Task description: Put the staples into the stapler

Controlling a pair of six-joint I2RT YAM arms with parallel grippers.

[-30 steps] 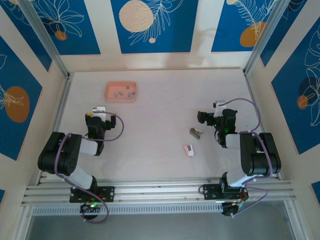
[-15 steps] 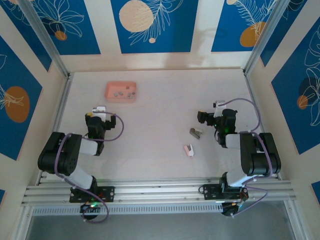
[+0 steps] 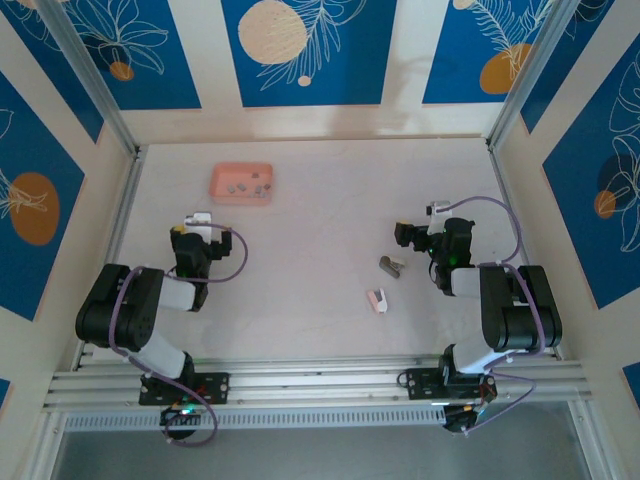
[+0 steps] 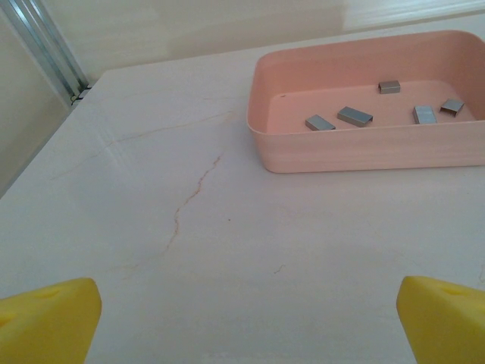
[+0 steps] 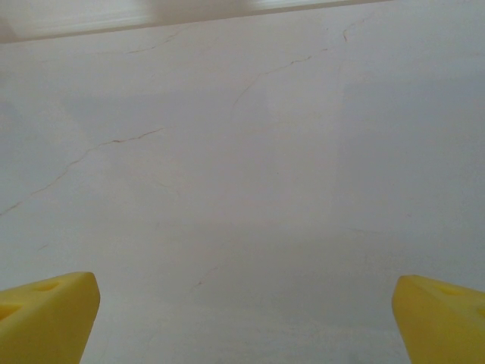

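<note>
left gripper: jaws are spread fully apart and nothing is held; the yellow fingertips are seen over bare table.
right gripper: jaws are likewise spread wide and nothing is gripped; pale tabletop is faced.
staples: five small grey pieces are scattered flat on the tray floor, apart from one another; their long axes are not aligned, the two nearest being slanted roughly left to right.
pink tray: it is set at the far left of the table, beyond the left gripper and apart from it.
grey metal piece: it is laid diagonally, far-left to near-right, just left of the right arm.
pink-and-white object: it is placed just nearer than the grey piece, apart from it.
</note>
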